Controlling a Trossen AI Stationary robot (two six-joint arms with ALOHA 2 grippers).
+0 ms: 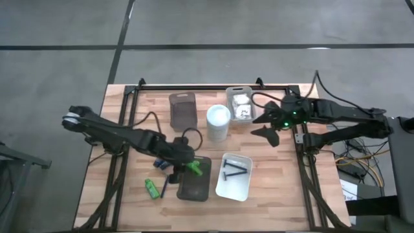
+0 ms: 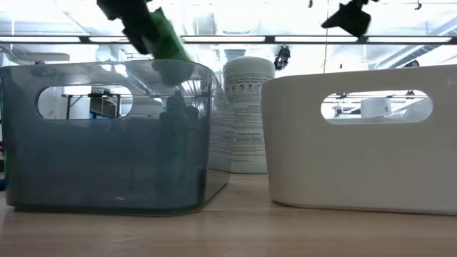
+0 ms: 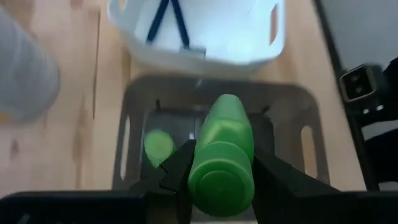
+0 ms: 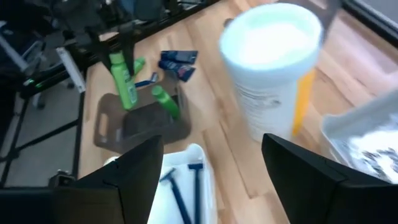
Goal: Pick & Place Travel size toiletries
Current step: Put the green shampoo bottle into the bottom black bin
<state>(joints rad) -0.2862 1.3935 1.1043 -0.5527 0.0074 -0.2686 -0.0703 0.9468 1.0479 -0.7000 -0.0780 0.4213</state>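
My left gripper (image 1: 186,165) is shut on a bright green bottle (image 1: 195,169) above the near grey tray (image 1: 194,184). A second green bottle (image 3: 158,144) lies inside that tray, and a third (image 1: 151,188) lies on the table to its left beside the navy tubes (image 1: 160,165). Two dark razors (image 1: 234,169) lie in the white tray (image 1: 246,188). White packets (image 1: 242,105) sit in the clear tray at the far edge. My right gripper (image 1: 268,134) hovers open, right of the tall white cylinder (image 1: 218,123). My left gripper pinches the green bottle between its two fingers (image 3: 177,165), on the body just below the cap end (image 3: 221,186). The fingers come from above, slanting down. The bottle is lifted clear and hangs tilted, its cap end up and its far end (image 3: 227,106) over the grey tray.
A second grey tray (image 1: 182,110) stands near the far edge, left of the cylinder. In the low view the near grey tray (image 2: 107,143) and the white tray (image 2: 357,143) stand side by side, the cylinder (image 2: 248,114) behind them. Bare wood shows near the table's front edge.
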